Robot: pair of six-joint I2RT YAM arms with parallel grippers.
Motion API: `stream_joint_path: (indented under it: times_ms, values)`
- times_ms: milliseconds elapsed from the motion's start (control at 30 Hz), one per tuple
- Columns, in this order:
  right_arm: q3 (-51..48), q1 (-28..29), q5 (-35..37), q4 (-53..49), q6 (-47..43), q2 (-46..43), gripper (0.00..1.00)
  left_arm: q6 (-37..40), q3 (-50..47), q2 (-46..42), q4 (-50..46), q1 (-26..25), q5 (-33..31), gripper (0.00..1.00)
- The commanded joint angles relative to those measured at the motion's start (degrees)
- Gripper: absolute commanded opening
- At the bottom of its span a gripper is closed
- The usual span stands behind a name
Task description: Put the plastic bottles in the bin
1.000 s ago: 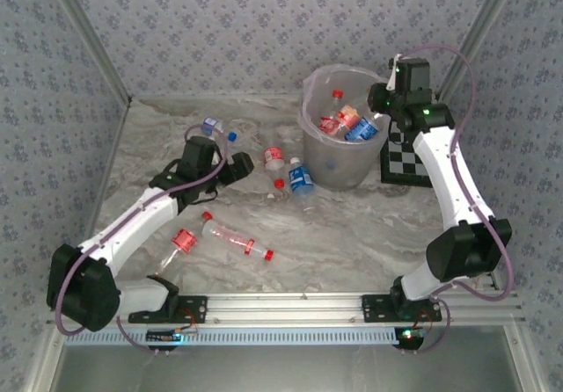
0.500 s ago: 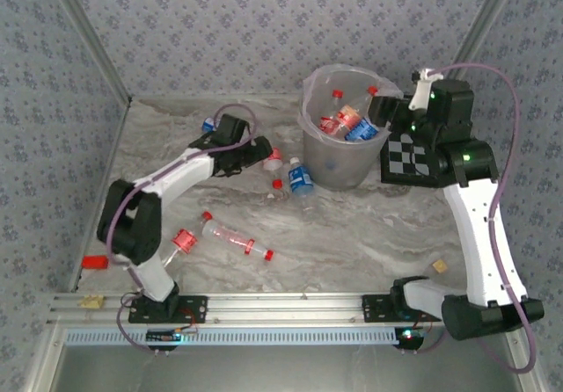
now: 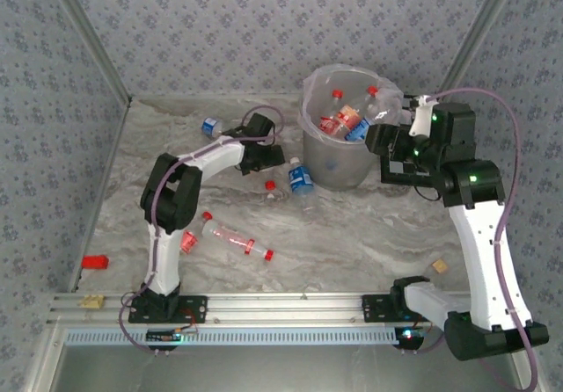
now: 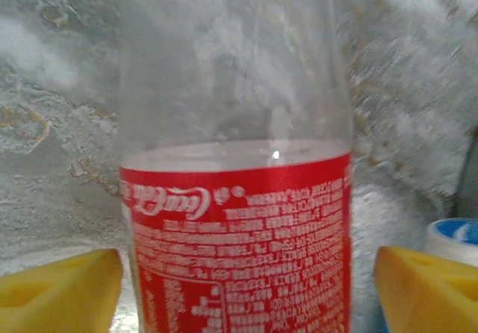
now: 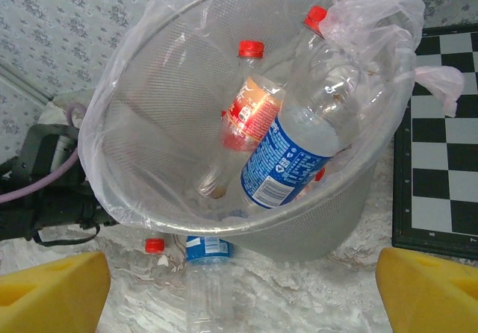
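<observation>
A clear plastic bottle with a red label lies on the marble table between my left gripper's yellow fingertips. That gripper is open, and a narrow gap shows on the bottle's right side. From above, the left gripper sits just left of the bin. My right gripper hangs open and empty at the bin's right side. Inside the bin rest a blue-label bottle and a red-label one. Another blue-label bottle lies on the table against the bin.
More bottles lie on the table: one at the back left and two near the left arm. A bottle's red cap sits by the bin. A checkerboard lies right of the bin. A red block sits at the left edge.
My right gripper opened, left the blue-label bottle in the bin and drew back to the right. My left arm reached over to the red-label bottle and its fingers are narrowing around it.
</observation>
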Motion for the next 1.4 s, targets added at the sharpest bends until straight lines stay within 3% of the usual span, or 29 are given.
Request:
stream_joint_path:
  times_ms: [0, 167, 400, 500, 633, 867, 967, 1133, 1367]
  values:
    - [-0.5, -0.5, -1.1, -1.2, 0.9, -0.5, 0.93, 1.0, 1.5, 1.2, -2.3, -0.5, -3.0, 0.74]
    - [-0.7, -0.5, -2.5, 0.2, 1.8, -1.0, 0.92, 1.6, 0.2, 0.2, -2.1, -0.5, -3.5, 0.56]
    - [1.2, 0.8, -9.1, 11.1, 8.1, -0.2, 0.86, 4.6, -2.4, -6.1, -4.2, -0.6, -3.8, 0.50]
    - [0.7, 4.3, -12.3, 17.0, 8.5, 1.3, 0.83, 6.5, -8.9, -13.2, -0.8, -0.9, -4.6, 0.50]
    - [3.8, 10.6, -10.7, 16.7, 8.4, 5.7, 0.80, 10.9, -22.1, -25.7, 9.4, -2.4, -2.6, 0.48]
    - [9.1, 19.6, -8.0, 17.1, 6.2, 15.4, 0.78, 18.3, -39.5, -47.1, 26.1, -4.7, 4.9, 0.32]
    - [12.8, 21.1, -9.0, 15.4, 5.9, 20.4, 0.83, 20.2, -42.5, -53.0, 30.1, -6.0, 7.4, 0.28]
    - [18.5, 22.3, -14.2, 12.7, 5.5, 28.1, 1.00, 23.5, -43.0, -56.2, 31.9, -7.8, 10.5, 0.24]
    - [24.3, 23.6, -16.9, 8.2, 4.4, 35.4, 1.00, 26.3, -40.7, -54.3, 32.1, -10.1, 12.6, 0.21]
